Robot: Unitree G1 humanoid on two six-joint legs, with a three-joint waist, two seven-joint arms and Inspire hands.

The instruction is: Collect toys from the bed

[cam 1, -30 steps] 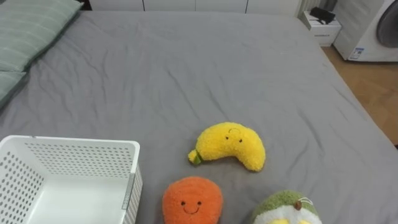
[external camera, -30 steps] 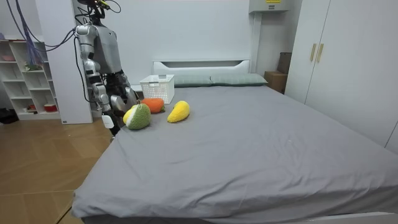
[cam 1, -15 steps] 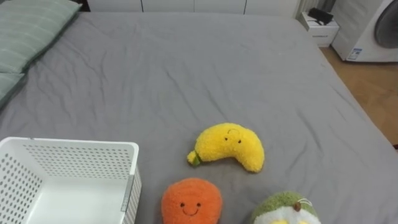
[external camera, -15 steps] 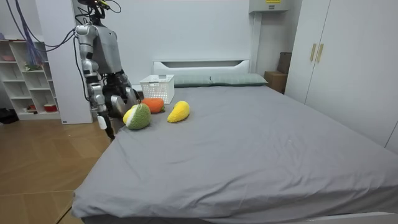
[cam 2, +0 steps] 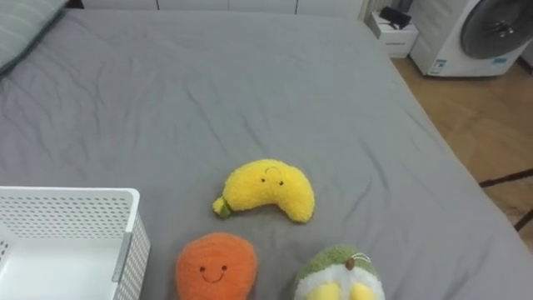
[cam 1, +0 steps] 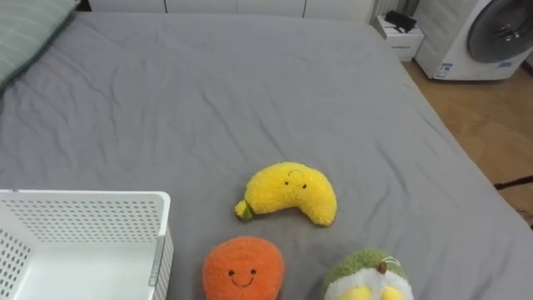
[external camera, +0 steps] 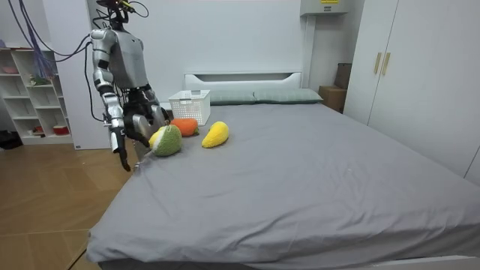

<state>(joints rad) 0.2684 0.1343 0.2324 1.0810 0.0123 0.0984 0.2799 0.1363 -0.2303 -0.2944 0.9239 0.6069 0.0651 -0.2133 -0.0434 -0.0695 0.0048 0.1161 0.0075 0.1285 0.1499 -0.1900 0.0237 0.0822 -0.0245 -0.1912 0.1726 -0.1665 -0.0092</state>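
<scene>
**Three plush toys lying on the bed beside the basket**

Grey sheet covers the bed (cam 1: 250,92) in the left eye view. A yellow banana toy (cam 1: 287,193) with a stitched face lies near the middle. Closer to the robot sit a round orange toy (cam 1: 243,268) with a smile and a green-and-white fruit toy (cam 1: 366,275), each apart from the others. A white perforated basket (cam 1: 83,200) stands left of the orange toy. Compared with a second ago the whole picture has slid leftward, so the camera turned; the toys lie as before.

From the room view, the robot stands at the bedside on the room view's left, facing the toys. Its right hand (external camera: 120,146) hangs low and has swung slightly away from the mattress; I cannot tell how its fingers are set.

Seen by the right eye, the layout matches.
</scene>
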